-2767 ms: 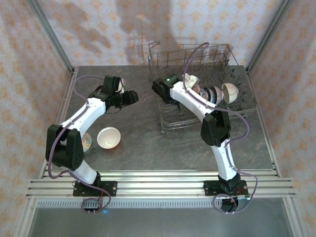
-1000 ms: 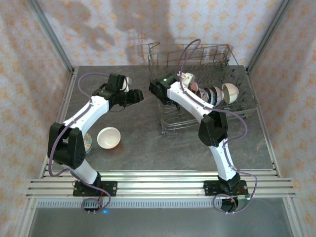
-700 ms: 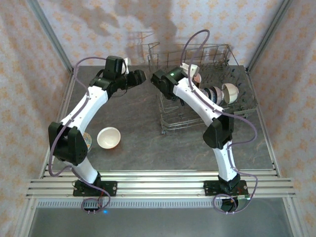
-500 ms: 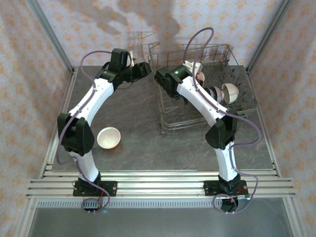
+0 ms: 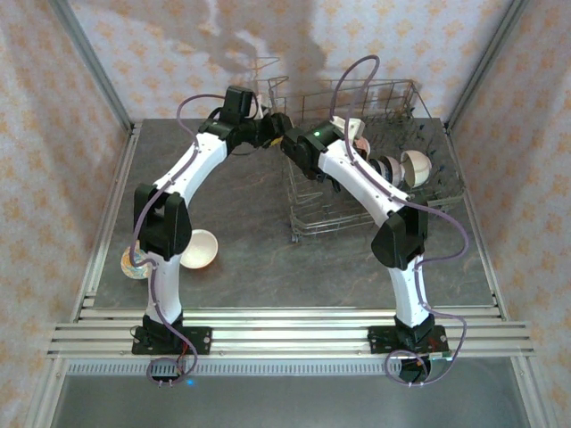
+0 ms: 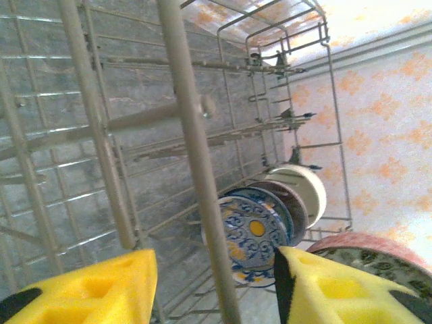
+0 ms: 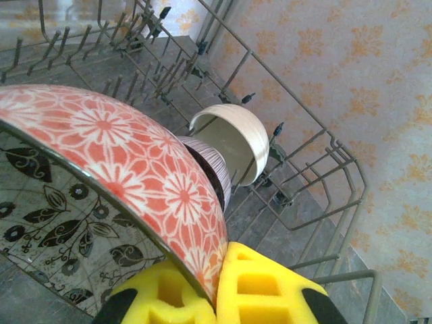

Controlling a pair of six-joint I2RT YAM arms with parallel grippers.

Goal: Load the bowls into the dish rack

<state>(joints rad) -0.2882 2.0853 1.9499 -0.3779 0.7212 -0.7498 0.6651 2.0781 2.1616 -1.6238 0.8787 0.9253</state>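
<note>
**Left claw** (image 6: 212, 287): yellow pads (image 6: 81, 290) stand apart, one upright wire of dish rack (image 5: 339, 218) between them, neither pad touching it. Seen from above, claw sits at rack's left wall.

**Right claw** (image 7: 216, 287): clamped on rim of red floral bowl (image 7: 135, 169), black leaf pattern inside. Bowl tilted, rack tines behind it.

**In rack**, on edge in a row: blue patterned bowl (image 6: 246, 236), striped bowl (image 7: 206, 169), cream bowl (image 7: 233, 138).

**On counter** (image 5: 250, 205), beside left arm: white bowl (image 5: 203, 248), patterned bowl (image 5: 129, 263).

arms (image 5: 357, 183): white links, black joints | cables (image 5: 198, 98): lilac | fingers (image 6: 337, 290): yellow foam, black sides
</note>
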